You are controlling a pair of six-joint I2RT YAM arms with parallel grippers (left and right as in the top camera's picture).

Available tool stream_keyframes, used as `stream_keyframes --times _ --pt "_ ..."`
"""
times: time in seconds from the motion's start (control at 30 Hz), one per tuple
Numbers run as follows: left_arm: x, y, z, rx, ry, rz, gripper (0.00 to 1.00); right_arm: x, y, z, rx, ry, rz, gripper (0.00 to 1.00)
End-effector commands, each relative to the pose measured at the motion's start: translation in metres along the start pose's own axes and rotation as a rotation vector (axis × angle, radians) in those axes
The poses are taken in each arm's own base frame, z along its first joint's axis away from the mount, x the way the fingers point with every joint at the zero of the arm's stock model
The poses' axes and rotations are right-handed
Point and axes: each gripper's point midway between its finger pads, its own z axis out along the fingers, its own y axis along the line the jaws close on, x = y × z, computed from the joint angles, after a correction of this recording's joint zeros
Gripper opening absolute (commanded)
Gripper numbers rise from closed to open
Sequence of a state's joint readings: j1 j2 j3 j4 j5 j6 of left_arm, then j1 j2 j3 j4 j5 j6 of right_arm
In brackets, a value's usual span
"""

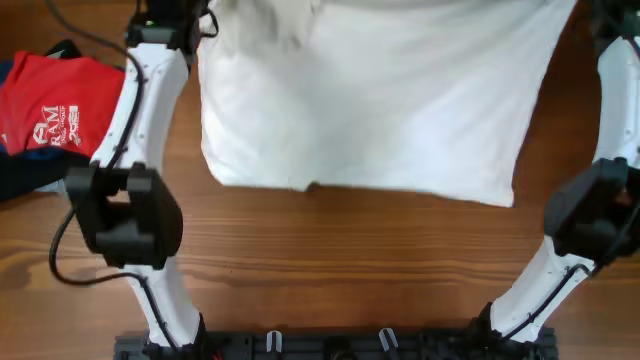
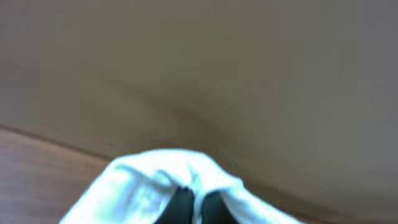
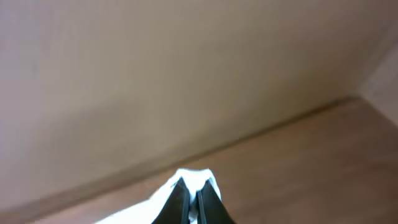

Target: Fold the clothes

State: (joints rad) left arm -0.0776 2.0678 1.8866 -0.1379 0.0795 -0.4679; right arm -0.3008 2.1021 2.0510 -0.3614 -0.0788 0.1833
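Observation:
A large white garment (image 1: 370, 95) hangs from both raised grippers over the far middle of the wooden table, its near edge running across the table. My left gripper (image 2: 194, 202) is shut on a bunched fold of the white garment (image 2: 149, 180) at its far left corner. My right gripper (image 3: 194, 199) is shut on the white garment (image 3: 196, 177) at its far right corner. In the overhead view both grippers are at the top edge, mostly out of frame. Both wrist views look toward the beige back wall.
A red shirt with white lettering (image 1: 55, 105) lies on dark clothes (image 1: 25, 175) at the left edge. The left arm (image 1: 125, 210) and right arm (image 1: 590, 215) stand on either side. The table (image 1: 340, 260) shows bare wood in front.

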Motion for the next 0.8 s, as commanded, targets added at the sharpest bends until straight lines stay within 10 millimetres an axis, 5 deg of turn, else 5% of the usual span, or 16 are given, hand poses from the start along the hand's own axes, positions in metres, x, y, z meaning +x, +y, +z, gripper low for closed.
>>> stream_keyframes --times 0.0,0.03,0.07,0.13,0.2,0.27,0.37,0.43,0.5,0.6,0.77 --pt "-0.159 -0.066 -0.067 0.258 -0.544 -0.096 0.04 -0.131 0.018 -0.066 -0.035 -0.383 0.153 0.04" --pt "-0.203 -0.082 -0.101 0.31 -0.639 -0.104 0.04 -0.172 0.026 -0.099 -0.04 -0.485 0.124 0.04" --pt "-0.22 -0.088 -0.115 0.32 -0.669 -0.095 0.04 -0.186 0.029 -0.113 -0.038 -0.52 0.1 0.04" --pt "-0.246 -0.108 -0.147 0.362 -0.69 -0.009 0.04 -0.206 0.029 -0.138 -0.006 -0.568 0.052 0.04" --pt "-0.242 -0.123 -0.156 0.41 -0.595 0.025 0.04 -0.205 0.029 -0.142 0.014 -0.545 0.012 0.04" --pt "-0.177 -0.109 -0.133 0.328 -0.232 -0.018 0.04 -0.152 0.017 -0.116 0.074 -0.31 -0.06 0.04" --pt "-0.066 -0.056 -0.108 0.079 0.194 -0.122 0.04 -0.075 -0.001 -0.09 0.13 -0.017 -0.098 0.04" --pt "-0.003 -0.028 -0.109 -0.049 0.422 -0.147 0.04 -0.029 -0.011 -0.076 0.153 0.142 -0.105 0.04" --pt "0.067 0.004 -0.124 -0.19 0.692 -0.146 0.04 0.039 -0.025 -0.062 0.184 0.359 -0.103 0.04" --pt "0.117 0.03 -0.153 -0.303 0.938 -0.139 0.04 0.096 -0.036 -0.06 0.205 0.538 -0.099 0.04" --pt "0.143 0.062 -0.185 -0.463 1.09 -0.064 0.04 0.163 -0.057 -0.102 0.294 0.845 -0.1 0.04"
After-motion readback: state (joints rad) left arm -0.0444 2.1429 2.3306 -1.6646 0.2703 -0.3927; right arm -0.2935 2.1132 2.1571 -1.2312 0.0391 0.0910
